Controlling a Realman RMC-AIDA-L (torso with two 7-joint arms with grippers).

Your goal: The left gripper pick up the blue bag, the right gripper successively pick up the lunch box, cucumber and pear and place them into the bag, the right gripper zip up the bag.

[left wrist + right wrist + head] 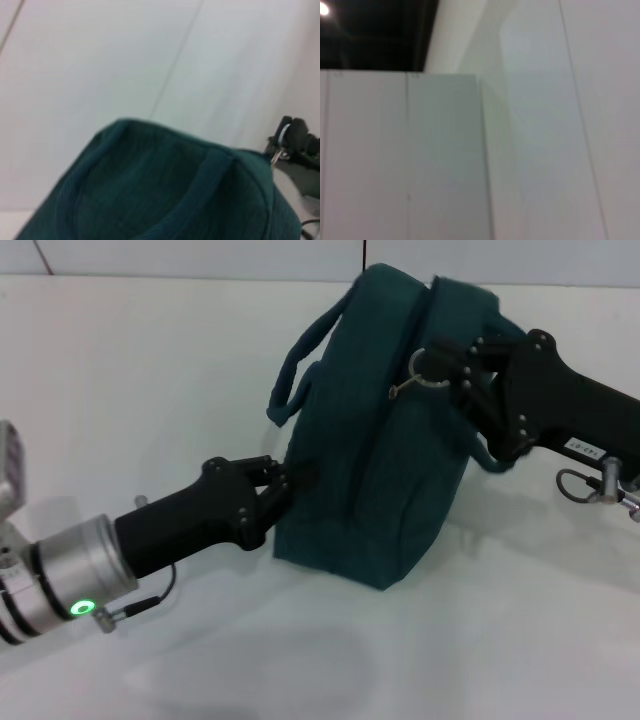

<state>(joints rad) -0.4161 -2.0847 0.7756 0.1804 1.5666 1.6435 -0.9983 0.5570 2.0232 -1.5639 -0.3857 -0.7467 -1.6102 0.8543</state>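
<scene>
The left gripper point(283, 483) is clamping the blue bag point(385, 430) steady while the right gripper point(447, 368) is pinching its zipper pull point(415, 380).

— Where's the left gripper point(283, 483)?
— Low on the left, arm reaching forward, fingers pinched together, green ring lit at the wrist.
— And the right gripper point(447, 368)?
— Reaching in from the right, higher up, fingers closed.
</scene>
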